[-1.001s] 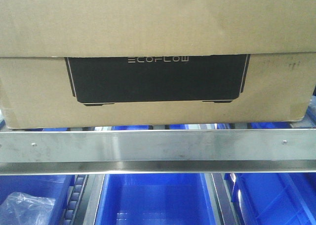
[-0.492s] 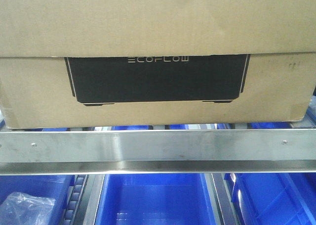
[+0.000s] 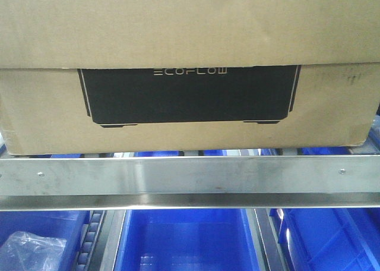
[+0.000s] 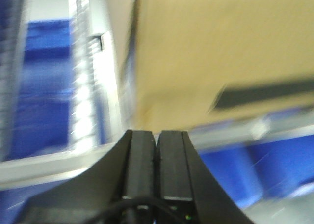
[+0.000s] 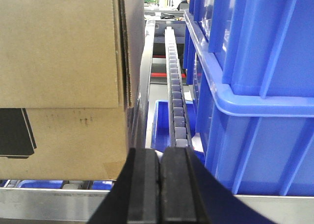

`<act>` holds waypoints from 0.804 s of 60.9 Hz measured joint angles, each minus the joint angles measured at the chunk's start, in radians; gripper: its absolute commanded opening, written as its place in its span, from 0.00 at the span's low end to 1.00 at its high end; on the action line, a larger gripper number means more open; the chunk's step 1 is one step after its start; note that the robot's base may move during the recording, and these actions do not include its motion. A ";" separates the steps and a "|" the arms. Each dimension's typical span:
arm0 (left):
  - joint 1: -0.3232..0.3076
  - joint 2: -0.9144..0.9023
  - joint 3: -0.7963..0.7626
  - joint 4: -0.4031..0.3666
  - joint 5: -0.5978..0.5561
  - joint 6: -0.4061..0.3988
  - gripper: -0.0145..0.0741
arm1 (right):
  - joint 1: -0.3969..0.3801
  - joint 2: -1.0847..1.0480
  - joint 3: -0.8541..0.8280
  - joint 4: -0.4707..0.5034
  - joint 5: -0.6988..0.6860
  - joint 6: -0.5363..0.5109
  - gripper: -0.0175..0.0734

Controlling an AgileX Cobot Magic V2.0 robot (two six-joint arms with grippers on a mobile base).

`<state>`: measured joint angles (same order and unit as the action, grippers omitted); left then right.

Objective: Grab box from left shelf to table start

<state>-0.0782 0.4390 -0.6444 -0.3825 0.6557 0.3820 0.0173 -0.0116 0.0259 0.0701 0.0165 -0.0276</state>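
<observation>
The box [image 3: 41,110], a wide brown carton with a black "ECOFLOW" panel and an overhanging top, rests on the shelf behind its steel front rail [image 3: 190,176]. In the blurred left wrist view my left gripper [image 4: 156,133] is shut and empty, below and in front of the box's [image 4: 221,52] left corner. My right gripper [image 5: 160,150] is also shut on nothing. It sits just right of the box's [image 5: 59,62] right front corner, in front of the rail [image 5: 49,202]. Neither gripper touches the box. The table is out of view.
A tall blue bin [image 5: 255,86] stands close on the right of the box, with a grey roller track [image 5: 175,86] between them. Below the rail are more blue bins [image 3: 184,241], one holding a clear plastic bag [image 3: 35,250].
</observation>
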 measured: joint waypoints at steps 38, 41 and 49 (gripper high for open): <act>-0.132 0.428 -0.453 0.373 0.136 -0.360 0.48 | 0.000 0.000 0.000 0.000 0.000 0.000 0.21; -0.156 0.460 -0.492 0.418 0.143 -0.403 0.57 | 0.000 0.000 0.000 0.000 0.000 0.000 0.21; -0.198 0.545 -0.591 0.460 0.145 -0.508 0.58 | 0.000 0.000 0.000 0.000 0.000 0.000 0.21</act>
<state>-0.2760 0.9842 -1.2359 0.0777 0.8004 -0.1259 0.0173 -0.0116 0.0259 0.0701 0.0165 -0.0276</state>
